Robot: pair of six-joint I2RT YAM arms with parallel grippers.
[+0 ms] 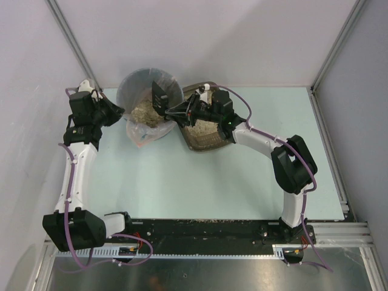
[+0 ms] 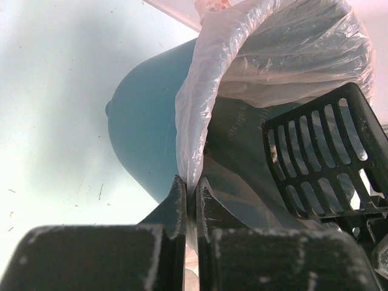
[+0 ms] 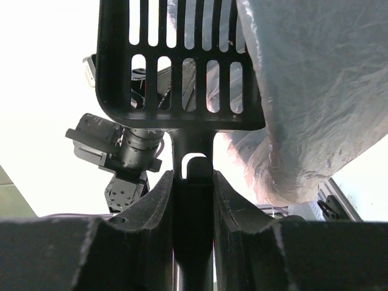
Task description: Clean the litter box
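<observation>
Hidden/unclear: litter box [image 1: 195, 145] is mostly covered. The right arm [image 1: 254, 136] and its wrist lie across the middle, so only the far rim and the near part show in the top view, and neither wrist view shows it at all. Can't tell if it touches the bin [image 1: 140, 85] or just sits beside it. The bin holds a beige heap, no more detail readable. In the left wrist view the bin's base is cut off behind the fingers.

Litter box: shallow grey-brown tray, rounded corner, raised rim, beige sandy granules inside. It sits on the table [image 1: 182, 182], below and behind the right jaws.

Right gripper [image 3: 193, 182]: jaws clamped tight on the handle of a black slotted scoop [image 3: 182, 60]. The scoop sticks straight out ahead of the jaws over the bin's mouth. Light shows through the slots, and the clear liner [image 3: 315, 91] bulges just right of them.

Left gripper [image 2: 190, 194]: jaws nearly closed, pinching the liner's edge, with only plastic in the thin gap. The teal bin wall is directly ahead of the jaws.

Pose: left arm [image 1: 76, 163] is stretched up the left side with the wrist turned in toward the bin. The right arm has its elbow out right and its forearm running left across the tray.
</observation>
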